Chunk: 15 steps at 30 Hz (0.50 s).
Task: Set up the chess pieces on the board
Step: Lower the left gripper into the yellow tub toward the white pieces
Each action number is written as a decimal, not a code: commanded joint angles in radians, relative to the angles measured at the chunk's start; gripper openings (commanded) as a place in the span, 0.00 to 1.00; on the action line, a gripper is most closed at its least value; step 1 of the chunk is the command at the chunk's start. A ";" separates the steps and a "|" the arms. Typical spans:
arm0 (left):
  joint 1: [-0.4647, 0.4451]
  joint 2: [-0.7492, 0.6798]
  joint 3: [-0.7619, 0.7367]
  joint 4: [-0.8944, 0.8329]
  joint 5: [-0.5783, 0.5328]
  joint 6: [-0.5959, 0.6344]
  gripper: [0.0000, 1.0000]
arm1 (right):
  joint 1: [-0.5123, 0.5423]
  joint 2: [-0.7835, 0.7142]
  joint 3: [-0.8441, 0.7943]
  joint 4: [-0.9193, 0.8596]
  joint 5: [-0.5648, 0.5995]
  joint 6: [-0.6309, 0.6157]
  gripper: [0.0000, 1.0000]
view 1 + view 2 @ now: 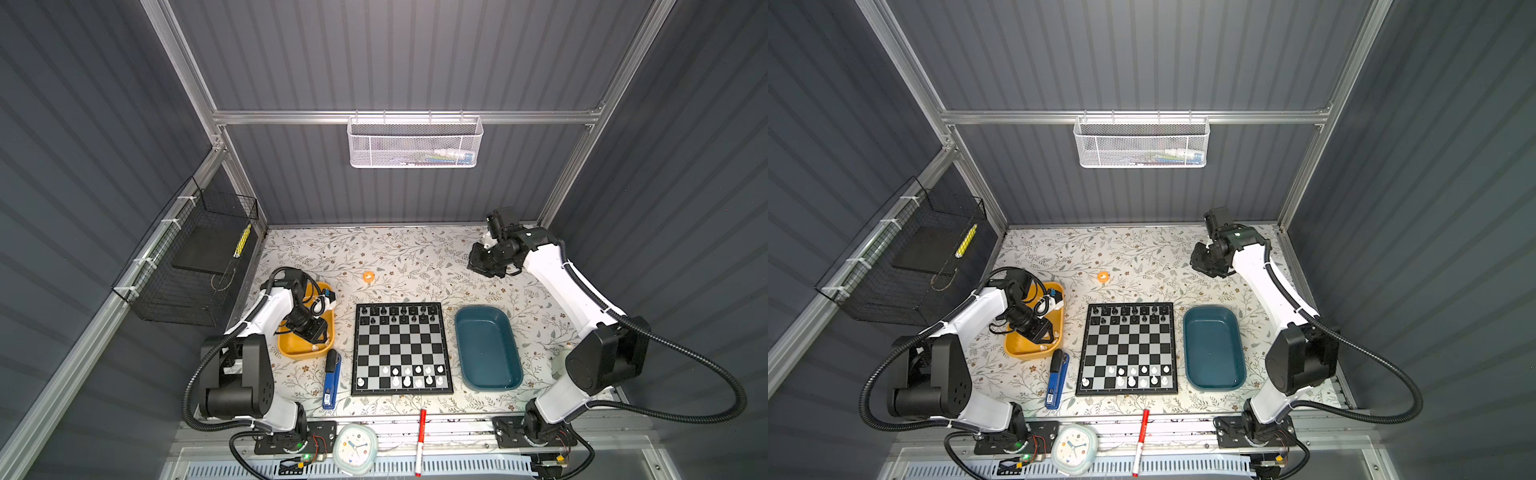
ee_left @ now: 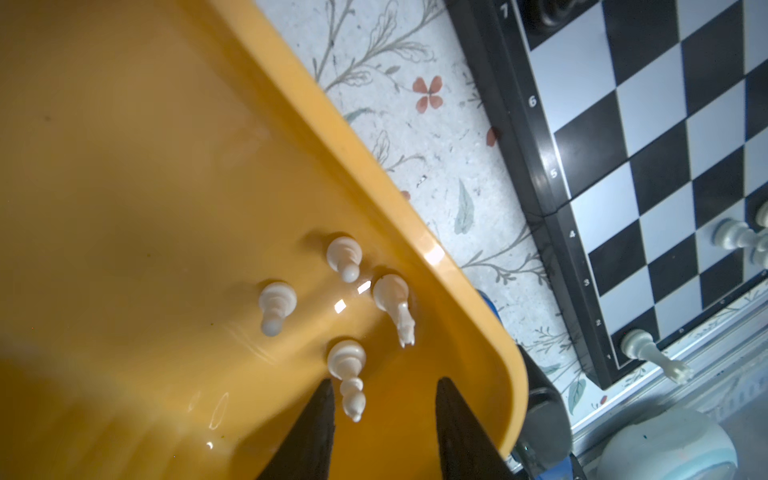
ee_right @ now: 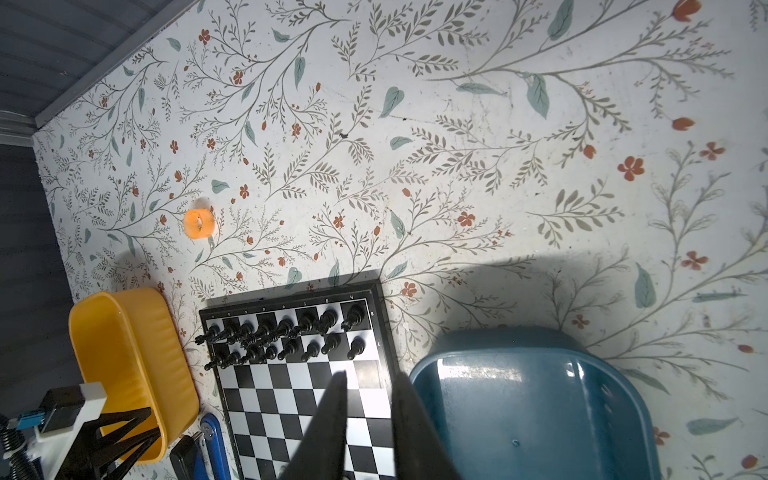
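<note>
Board [image 1: 401, 349], both top views: mid-table; black pieces [image 1: 399, 314] ranked, white pieces [image 1: 415, 376] with gaps.
Tray [image 2: 166, 187], left wrist: left gripper [image 2: 385, 381] agape astride standing piece [image 2: 347, 365]; pick-up step; next, pinch and lift.
Right gripper [image 3: 372, 376], right wrist: slightly parted, empty, idle.

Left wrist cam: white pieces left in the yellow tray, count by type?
Pawns: 2
Knight: 1
Bishop: 1
Total: 4 in the yellow tray, counting only the part of it that the left wrist view shows.
</note>
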 commanded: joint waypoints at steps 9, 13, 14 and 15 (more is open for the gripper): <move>0.006 0.038 0.022 -0.023 0.074 0.022 0.42 | 0.006 -0.007 0.003 0.002 0.005 0.008 0.23; 0.007 0.051 0.020 -0.019 0.065 0.020 0.42 | 0.006 0.002 0.010 0.002 0.004 0.005 0.23; 0.007 0.053 0.020 -0.020 0.065 0.020 0.42 | 0.006 0.004 0.010 0.002 0.004 0.005 0.23; 0.007 0.054 0.020 -0.020 0.068 0.020 0.42 | 0.006 0.005 0.010 0.002 0.003 0.005 0.23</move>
